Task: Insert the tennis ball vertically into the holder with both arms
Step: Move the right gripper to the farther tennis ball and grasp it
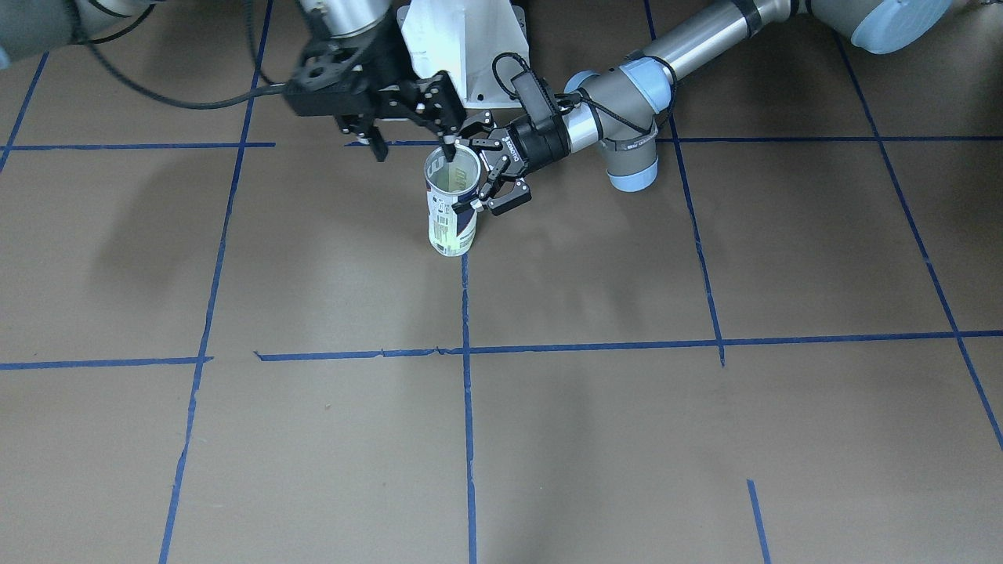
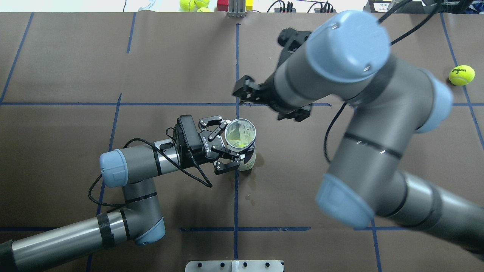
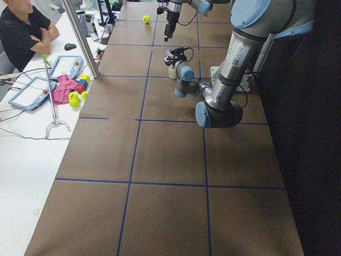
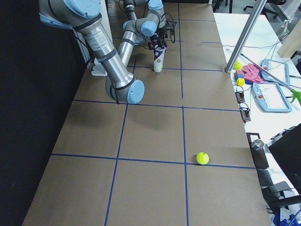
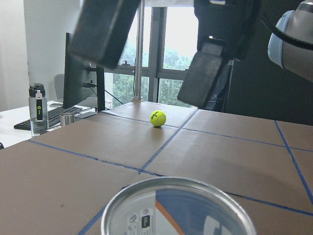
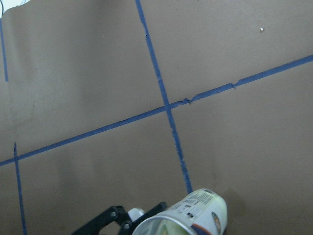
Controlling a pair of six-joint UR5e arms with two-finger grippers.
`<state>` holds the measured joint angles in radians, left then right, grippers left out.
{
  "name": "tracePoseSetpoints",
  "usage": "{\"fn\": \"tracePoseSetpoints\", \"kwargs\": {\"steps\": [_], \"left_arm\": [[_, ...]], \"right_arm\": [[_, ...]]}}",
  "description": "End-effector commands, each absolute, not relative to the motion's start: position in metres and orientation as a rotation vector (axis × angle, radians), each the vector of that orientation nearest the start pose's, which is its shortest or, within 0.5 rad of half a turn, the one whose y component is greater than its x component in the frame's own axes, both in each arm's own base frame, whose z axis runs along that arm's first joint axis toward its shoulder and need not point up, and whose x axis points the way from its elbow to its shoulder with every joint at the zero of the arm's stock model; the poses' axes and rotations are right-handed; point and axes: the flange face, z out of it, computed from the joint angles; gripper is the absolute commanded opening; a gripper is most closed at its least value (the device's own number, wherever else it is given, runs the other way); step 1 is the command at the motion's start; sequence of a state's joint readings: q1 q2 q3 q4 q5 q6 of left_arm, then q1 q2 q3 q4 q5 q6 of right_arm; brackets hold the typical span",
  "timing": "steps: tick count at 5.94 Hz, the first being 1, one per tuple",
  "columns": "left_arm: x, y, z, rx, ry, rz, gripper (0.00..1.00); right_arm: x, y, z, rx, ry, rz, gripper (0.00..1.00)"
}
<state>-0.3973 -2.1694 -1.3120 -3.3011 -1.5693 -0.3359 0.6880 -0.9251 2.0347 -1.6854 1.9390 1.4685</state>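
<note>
The holder (image 1: 452, 223), a clear Wilson can with a silver rim, stands upright near the table's middle line. It also shows in the overhead view (image 2: 247, 156). A tennis ball (image 2: 237, 143) lies inside it, seen through the open top. My left gripper (image 2: 231, 139) reaches in level from the side, its fingers (image 1: 505, 200) closed on the can's upper part. My right gripper (image 1: 413, 150) hangs open and empty just above the rim, pointing down. In the left wrist view the rim (image 5: 178, 183) fills the bottom and the right gripper's blurred fingers (image 5: 210, 73) hang above it.
A second tennis ball (image 2: 461, 74) lies loose on the table far out on my right side, also in the exterior right view (image 4: 202, 158). More balls (image 2: 187, 4) lie past the far table edge. The white robot base (image 1: 464, 47) stands close behind the can.
</note>
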Motion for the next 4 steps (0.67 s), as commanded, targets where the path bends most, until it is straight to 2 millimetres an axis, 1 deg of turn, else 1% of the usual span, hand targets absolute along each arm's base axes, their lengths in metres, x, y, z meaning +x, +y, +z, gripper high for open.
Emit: {"fn": "tracePoseSetpoints", "kwargs": {"steps": [1,2,3,4], "left_arm": [[0.546,-0.374,0.246,1.541,1.448,0.507,0.78],[0.546,-0.374,0.246,1.541,1.448,0.507,0.81],[0.546,-0.374,0.245,1.542,1.449,0.506,0.81],[0.546,-0.373,0.245,1.541,1.450,0.507,0.81]], "right_arm": [[-0.256,-0.484,0.219,0.123,-0.938,0.234,1.00],[-0.196,-0.501,0.290,0.196,-0.821,0.127,1.00],[-0.139,-0.516,0.363,0.202,-0.720,0.041,1.00],[-0.103,-0.542,0.422,0.173,-0.659,-0.032,0.99]]}}
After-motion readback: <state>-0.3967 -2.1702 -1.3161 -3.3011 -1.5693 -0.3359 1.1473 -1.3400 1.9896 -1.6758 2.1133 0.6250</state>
